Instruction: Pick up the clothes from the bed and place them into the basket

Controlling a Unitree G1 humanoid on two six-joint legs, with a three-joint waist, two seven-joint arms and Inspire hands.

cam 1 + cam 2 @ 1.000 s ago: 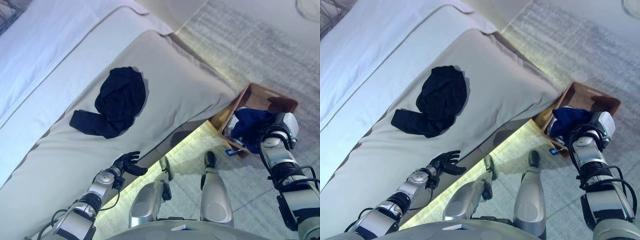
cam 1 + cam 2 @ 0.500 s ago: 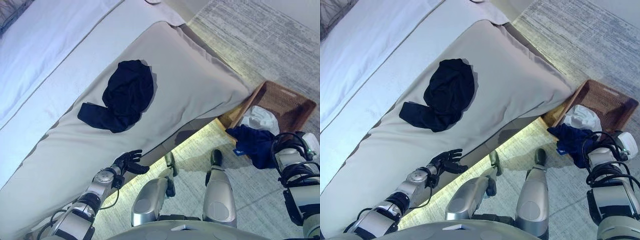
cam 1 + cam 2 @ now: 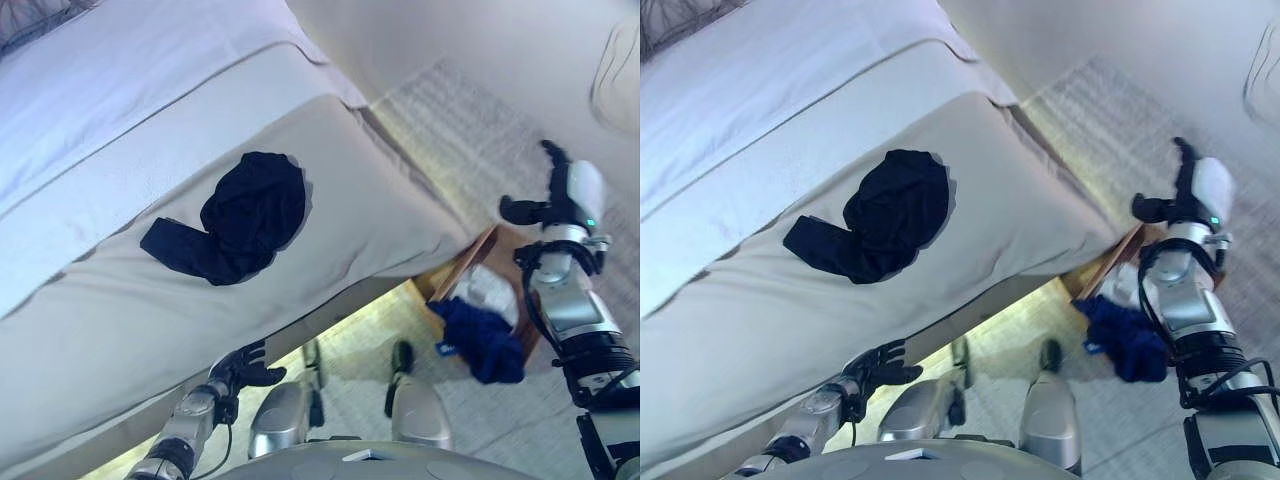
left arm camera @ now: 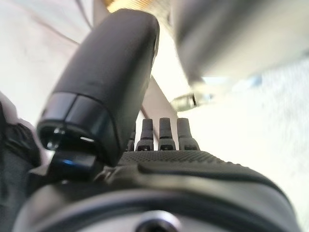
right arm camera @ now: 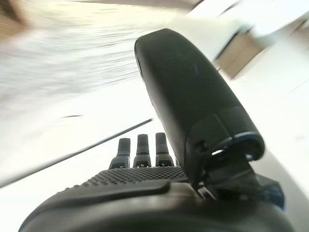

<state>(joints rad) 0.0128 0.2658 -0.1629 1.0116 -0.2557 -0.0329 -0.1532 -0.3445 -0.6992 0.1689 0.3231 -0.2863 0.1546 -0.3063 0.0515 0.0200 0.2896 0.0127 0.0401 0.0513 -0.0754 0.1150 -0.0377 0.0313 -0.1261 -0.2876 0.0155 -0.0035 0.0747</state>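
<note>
A black garment [image 3: 235,215] lies crumpled on the beige cover of the bed [image 3: 120,300], about mid-bed. A dark blue garment [image 3: 482,340] hangs over the near edge of the brown basket [image 3: 472,262] on the floor at the bed's corner, with a white cloth [image 3: 492,288] inside the basket. My right hand [image 3: 558,195] is open and empty, raised above the basket; its straight fingers [image 5: 140,147] show in the right wrist view. My left hand [image 3: 242,365] is open and empty, low by the bed's near edge, well short of the black garment; it also shows in the left wrist view [image 4: 159,164].
A pale grey rug [image 3: 470,140] covers the floor beyond the bed's corner, with a pale round object [image 3: 615,60] at the far right. A lit strip of floor [image 3: 360,320] runs under the bed's near edge.
My right hand has let go of the blue garment at the basket and risen, open. The camera has shifted. My left hand stays by the bed's edge.
</note>
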